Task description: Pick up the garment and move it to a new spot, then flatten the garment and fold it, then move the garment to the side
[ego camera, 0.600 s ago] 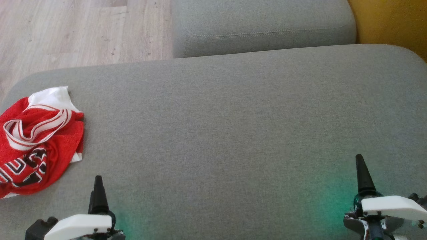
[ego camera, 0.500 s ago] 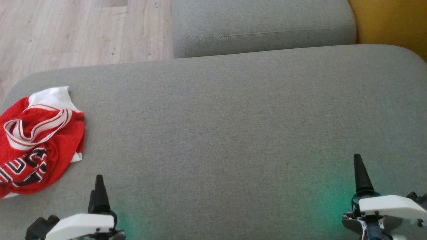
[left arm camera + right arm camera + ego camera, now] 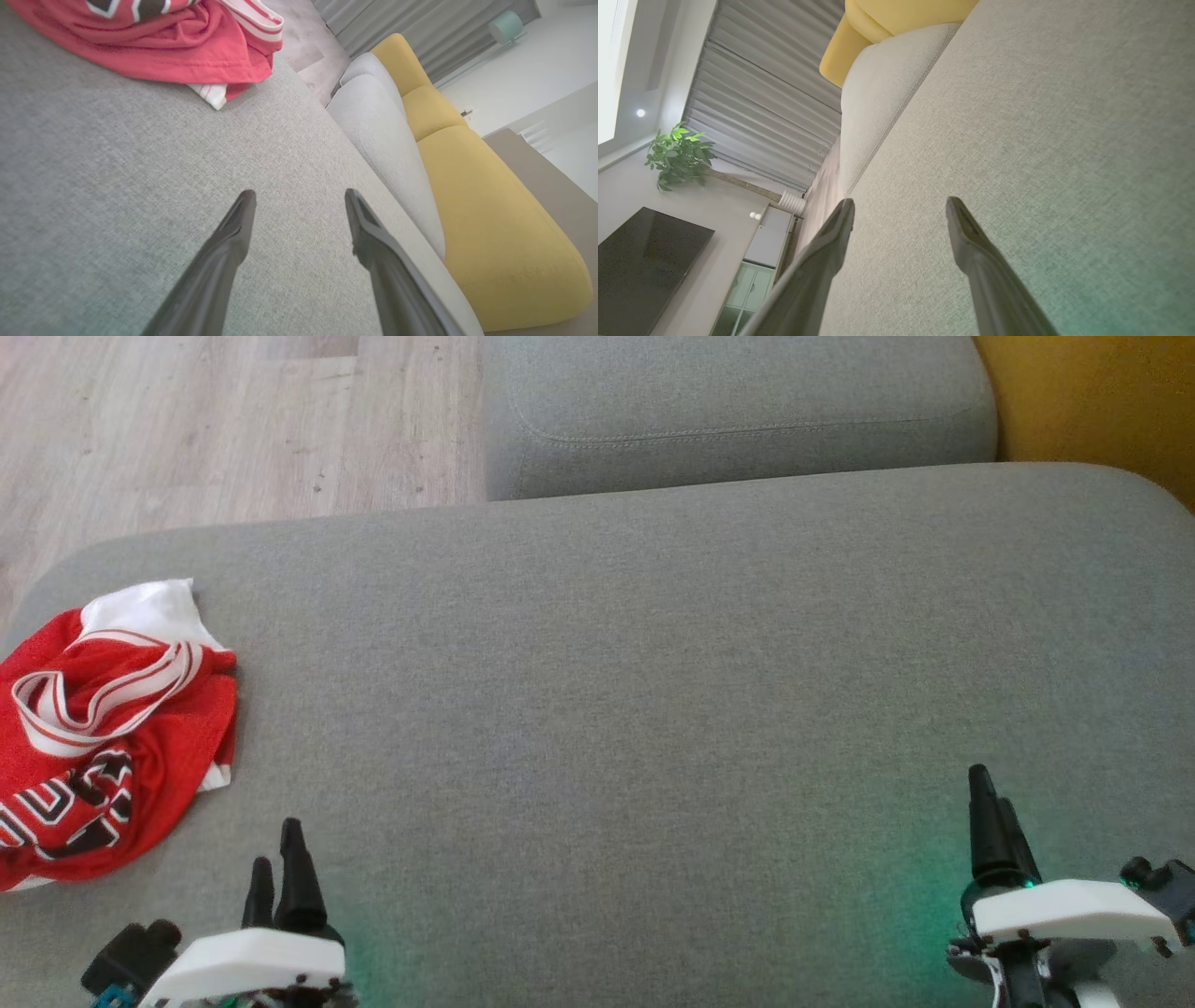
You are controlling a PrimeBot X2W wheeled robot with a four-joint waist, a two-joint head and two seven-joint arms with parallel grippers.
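The garment point(image 3: 103, 737), a red jersey with white striped trim and black lettering, lies crumpled at the left edge of the grey sofa cushion point(image 3: 616, 691). In the left wrist view the garment point(image 3: 154, 42) lies at the top left, well beyond the fingertips. My left gripper point(image 3: 277, 859) hovers low at the near left, just right of the garment and apart from it, open and empty point(image 3: 299, 200). At the near right my right gripper point(image 3: 985, 803) stands over bare cushion, also open with nothing between its fingers point(image 3: 901, 207).
A second grey cushion point(image 3: 738, 411) lies beyond the main one, with a yellow cushion point(image 3: 1092, 401) at the far right. Wooden floor point(image 3: 215, 420) shows at the far left. The right wrist view shows curtains, a potted plant point(image 3: 679, 156) and a dark screen point(image 3: 640, 266).
The left gripper has turned slightly, so both its fingers now show. The right gripper has shifted a little left. The garment has not moved.
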